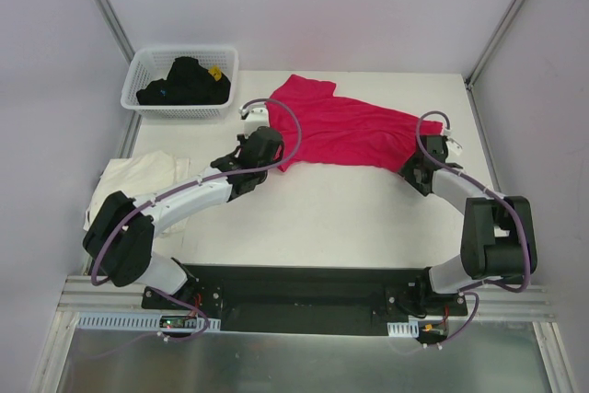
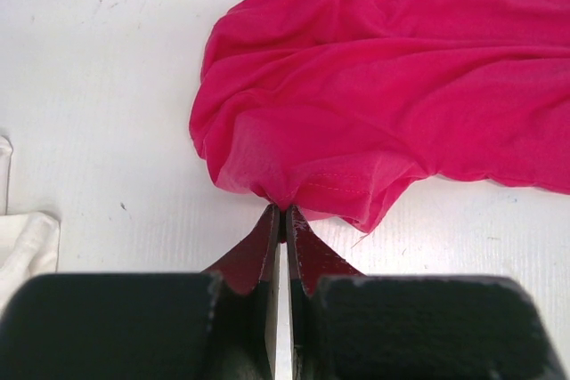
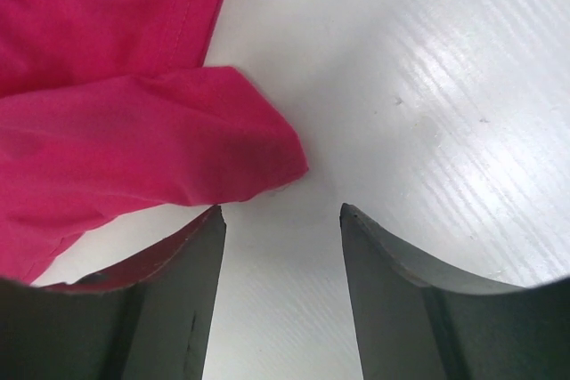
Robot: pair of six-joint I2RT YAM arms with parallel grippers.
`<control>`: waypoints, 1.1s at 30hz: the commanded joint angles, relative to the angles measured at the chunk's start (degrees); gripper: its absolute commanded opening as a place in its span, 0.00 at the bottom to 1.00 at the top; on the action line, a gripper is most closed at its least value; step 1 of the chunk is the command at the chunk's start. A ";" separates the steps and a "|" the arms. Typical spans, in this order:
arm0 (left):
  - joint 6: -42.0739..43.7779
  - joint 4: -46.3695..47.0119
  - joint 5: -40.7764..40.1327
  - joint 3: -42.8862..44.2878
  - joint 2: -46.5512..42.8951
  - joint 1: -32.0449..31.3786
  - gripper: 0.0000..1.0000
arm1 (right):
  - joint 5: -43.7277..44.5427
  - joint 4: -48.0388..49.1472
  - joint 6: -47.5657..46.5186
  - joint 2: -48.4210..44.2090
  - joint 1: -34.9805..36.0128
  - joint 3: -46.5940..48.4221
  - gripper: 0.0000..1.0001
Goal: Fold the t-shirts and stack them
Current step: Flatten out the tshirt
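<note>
The magenta-red t-shirt (image 1: pixel 342 126) lies spread and rumpled across the back middle of the table. My left gripper (image 1: pixel 272 156) is shut on its near-left hem; the left wrist view shows the cloth (image 2: pixel 374 86) bunched at the closed fingertips (image 2: pixel 282 213). My right gripper (image 1: pixel 412 170) is open and empty at the shirt's right corner (image 3: pixel 134 149), its fingers just short of the cloth edge. The cream-white t-shirt (image 1: pixel 138 177) lies crumpled at the table's left edge, partly under the left arm.
A white lattice basket (image 1: pixel 147 75) with dark clothing and a yellow item stands at the back left. The small white cable mount on my left gripper is beside the shirt's left side. Walls enclose the table on three sides.
</note>
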 commanded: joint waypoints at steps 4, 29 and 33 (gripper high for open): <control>1.20 -0.32 -2.51 -0.31 -3.61 -1.06 0.00 | 3.83 0.06 -0.25 -0.46 -1.44 2.54 0.56; 1.99 -0.24 -2.78 0.22 -1.77 -1.33 0.00 | 1.98 1.82 1.07 6.04 -2.85 4.74 0.50; 1.99 -0.24 -2.60 0.22 -1.50 -1.33 0.00 | 2.16 1.73 0.90 6.66 -2.85 5.71 0.50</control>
